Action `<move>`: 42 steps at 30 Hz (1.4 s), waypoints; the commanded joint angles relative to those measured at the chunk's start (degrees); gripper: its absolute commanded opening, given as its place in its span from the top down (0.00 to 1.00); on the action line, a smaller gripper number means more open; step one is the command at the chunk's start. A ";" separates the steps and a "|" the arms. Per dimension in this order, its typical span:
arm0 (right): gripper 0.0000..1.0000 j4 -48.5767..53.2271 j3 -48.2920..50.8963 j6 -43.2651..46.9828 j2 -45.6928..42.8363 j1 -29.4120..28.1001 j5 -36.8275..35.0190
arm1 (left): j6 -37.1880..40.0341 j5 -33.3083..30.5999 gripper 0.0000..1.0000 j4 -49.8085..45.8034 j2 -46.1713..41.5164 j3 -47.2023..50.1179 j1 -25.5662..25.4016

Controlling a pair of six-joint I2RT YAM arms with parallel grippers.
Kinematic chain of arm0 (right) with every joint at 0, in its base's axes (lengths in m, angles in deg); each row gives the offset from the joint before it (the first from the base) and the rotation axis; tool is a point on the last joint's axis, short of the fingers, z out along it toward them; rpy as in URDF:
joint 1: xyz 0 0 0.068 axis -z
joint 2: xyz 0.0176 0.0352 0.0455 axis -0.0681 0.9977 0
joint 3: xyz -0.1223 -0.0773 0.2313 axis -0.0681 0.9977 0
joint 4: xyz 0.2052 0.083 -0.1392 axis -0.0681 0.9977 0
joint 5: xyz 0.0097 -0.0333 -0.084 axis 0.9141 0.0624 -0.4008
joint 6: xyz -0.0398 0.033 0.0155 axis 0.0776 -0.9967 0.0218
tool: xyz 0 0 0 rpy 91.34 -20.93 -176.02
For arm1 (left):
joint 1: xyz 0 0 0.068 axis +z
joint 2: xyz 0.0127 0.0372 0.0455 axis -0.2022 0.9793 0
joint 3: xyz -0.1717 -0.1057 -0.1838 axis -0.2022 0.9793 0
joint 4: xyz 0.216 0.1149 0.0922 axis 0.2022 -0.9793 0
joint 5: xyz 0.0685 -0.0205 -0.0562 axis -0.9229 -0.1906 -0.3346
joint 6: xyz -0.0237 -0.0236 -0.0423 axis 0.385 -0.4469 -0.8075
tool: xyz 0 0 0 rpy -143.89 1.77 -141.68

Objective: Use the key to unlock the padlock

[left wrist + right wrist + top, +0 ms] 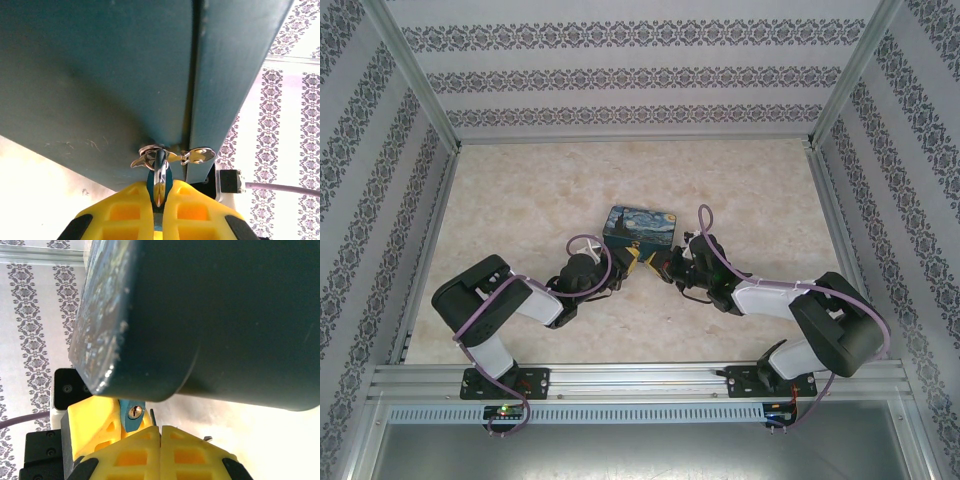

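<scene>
My left gripper (159,194) (632,262) is shut on the padlock (160,172). Its blue body sits between the yellow fingers and its silvery shackle runs up through the metal hasp (150,156) on the dark box wall. In the right wrist view the padlock's blue underside (131,415) shows its brass keyhole, held by the left fingers (92,422). My right gripper (160,432) (663,266) is shut on the key (152,416). The key is a thin dark sliver poking out of the fingertips. Its tip stands just right of the keyhole, outside it.
The box printed with a night-sky painting (640,228) stands on the marble-patterned table (520,210) right behind both grippers, and its dark walls (225,315) loom close above the fingers. Patterned enclosure walls (380,160) surround the table. A metal rail (640,380) runs along the near edge.
</scene>
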State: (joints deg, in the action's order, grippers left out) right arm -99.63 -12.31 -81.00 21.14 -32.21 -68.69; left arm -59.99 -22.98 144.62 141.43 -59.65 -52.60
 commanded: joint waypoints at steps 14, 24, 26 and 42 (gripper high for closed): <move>1.00 -0.40 0.04 -0.01 -2.82 1.27 -0.56 | 0.87 -0.94 1.00 3.47 0.08 -0.75 -1.00; 1.00 -0.49 -0.33 0.08 -2.24 1.49 -0.26 | 0.76 -0.76 1.00 3.58 0.15 -1.12 -1.31; 1.00 -0.55 -0.51 0.08 -2.15 1.50 -0.17 | 0.60 -0.68 1.00 3.66 0.24 -1.47 -1.45; 1.00 -2.48 -1.31 -0.67 -1.27 1.71 -0.95 | -5.49 -0.88 1.00 11.13 2.88 -3.91 -3.87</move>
State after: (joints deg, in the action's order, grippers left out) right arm -99.38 -12.29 -81.02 19.35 -30.79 -68.91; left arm -63.14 -25.69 147.35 143.95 -60.86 -54.19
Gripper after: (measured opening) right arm 0.064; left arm 0.076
